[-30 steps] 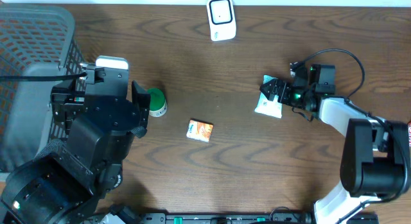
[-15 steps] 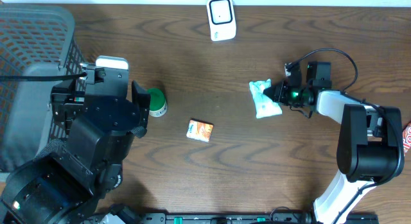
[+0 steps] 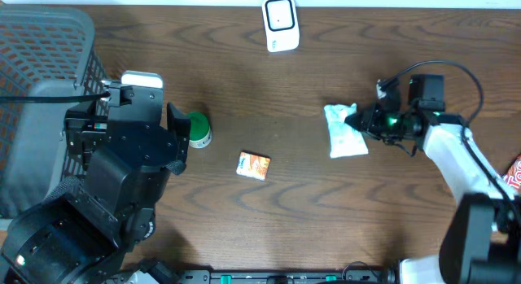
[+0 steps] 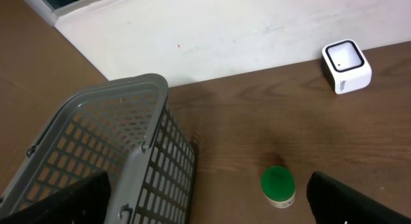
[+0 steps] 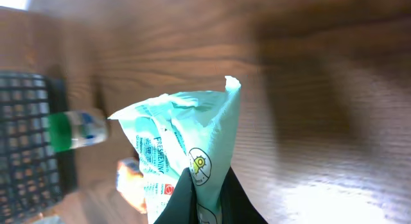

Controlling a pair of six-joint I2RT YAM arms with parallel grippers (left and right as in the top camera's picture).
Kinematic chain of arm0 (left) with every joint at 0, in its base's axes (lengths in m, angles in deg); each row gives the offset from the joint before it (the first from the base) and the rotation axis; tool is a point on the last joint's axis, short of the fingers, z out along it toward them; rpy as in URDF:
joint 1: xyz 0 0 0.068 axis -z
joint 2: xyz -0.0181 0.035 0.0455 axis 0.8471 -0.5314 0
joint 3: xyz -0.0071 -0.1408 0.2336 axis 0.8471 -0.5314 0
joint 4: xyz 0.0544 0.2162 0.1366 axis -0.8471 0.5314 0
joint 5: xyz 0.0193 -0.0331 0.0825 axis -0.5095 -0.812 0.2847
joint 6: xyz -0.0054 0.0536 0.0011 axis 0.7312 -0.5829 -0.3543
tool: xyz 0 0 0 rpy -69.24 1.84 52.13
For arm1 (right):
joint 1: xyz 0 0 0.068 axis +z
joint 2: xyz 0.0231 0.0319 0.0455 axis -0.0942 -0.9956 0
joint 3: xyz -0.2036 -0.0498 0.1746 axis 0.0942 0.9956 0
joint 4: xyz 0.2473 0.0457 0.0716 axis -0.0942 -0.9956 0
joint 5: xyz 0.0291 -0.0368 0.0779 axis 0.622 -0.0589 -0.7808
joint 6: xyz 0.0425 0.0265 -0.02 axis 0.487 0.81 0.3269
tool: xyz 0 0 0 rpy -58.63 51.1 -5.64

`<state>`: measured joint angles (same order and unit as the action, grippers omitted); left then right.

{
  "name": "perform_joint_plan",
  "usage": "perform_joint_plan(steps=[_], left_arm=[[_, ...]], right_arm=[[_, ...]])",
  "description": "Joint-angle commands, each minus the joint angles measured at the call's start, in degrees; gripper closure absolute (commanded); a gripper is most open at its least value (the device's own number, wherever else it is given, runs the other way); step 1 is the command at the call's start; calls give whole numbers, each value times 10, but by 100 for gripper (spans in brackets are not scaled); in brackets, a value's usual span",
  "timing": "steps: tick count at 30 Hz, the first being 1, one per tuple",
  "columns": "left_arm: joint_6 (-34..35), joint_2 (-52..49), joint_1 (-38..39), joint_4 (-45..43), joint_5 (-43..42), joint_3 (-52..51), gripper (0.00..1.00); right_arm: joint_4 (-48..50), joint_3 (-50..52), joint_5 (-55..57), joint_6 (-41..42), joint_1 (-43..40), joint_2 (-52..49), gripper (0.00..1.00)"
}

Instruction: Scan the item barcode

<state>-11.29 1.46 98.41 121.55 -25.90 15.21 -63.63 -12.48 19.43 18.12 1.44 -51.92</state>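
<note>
From above, you see the right gripper (image 3: 359, 121) pressed together on the right edge of a pale green packet (image 3: 343, 131). The packet is on the right side of the table (image 3: 326, 219). It is below and to the right of the white scanner (image 3: 279, 24), and well apart from it. From here you cannot tell if the packet touches the wood. A small orange box (image 3: 253, 165) lies near the middle of the table. A bottle (image 3: 198, 129) with a green lid is to the left of the box. The big black left arm (image 3: 122, 178) sits at the left, just beside the bottle, and a gray basket (image 3: 41, 64) fills the left edge. In the left wrist view, your left gripper (image 4: 209, 185) is spread wide, with one dark finger in each bottom corner and nothing between them. Out in front you see the bottle (image 4: 277, 185) with its green lid facing the camera. The basket (image 4: 128, 153) is to its left, and the scanner (image 4: 347, 65) stands far back by the wall (image 4: 257, 31). In the right wrist view, the two dark fingers (image 5: 174, 210) come together at the bottom and pinch the packet (image 5: 186, 140) by one edge. The packet sticks up from them, crinkled, with small print on it. Behind it the table is blurry. The bottle (image 5: 74, 131) and the basket (image 5: 26, 134) show at the left, and the box (image 5: 128, 179) peeks out just beside the packet.
</note>
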Motion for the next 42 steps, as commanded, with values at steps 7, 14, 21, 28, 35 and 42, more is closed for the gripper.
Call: perform_joint_plan(steps=[7,14,21,28,35,42], left_arm=[[-3,-2,-2,2,11,3,2],[-3,-2,-2,2,11,3,2],[-3,-2,-2,2,11,3,2],[-3,-2,-2,2,11,3,2],[-3,-2,-2,2,11,3,2],[-3,-2,-2,2,11,3,2]], right_arm=[[-10,-4,-31,38,-2,21,99],[10,-5,-26,38,-2,67,98],[64,-5,-16,47,-2,134,99],[89,-5,-12,33,-2,167,98],[112,-5,28,-2,-1,175,98],[160,-5,125,-25,3,175,99]])
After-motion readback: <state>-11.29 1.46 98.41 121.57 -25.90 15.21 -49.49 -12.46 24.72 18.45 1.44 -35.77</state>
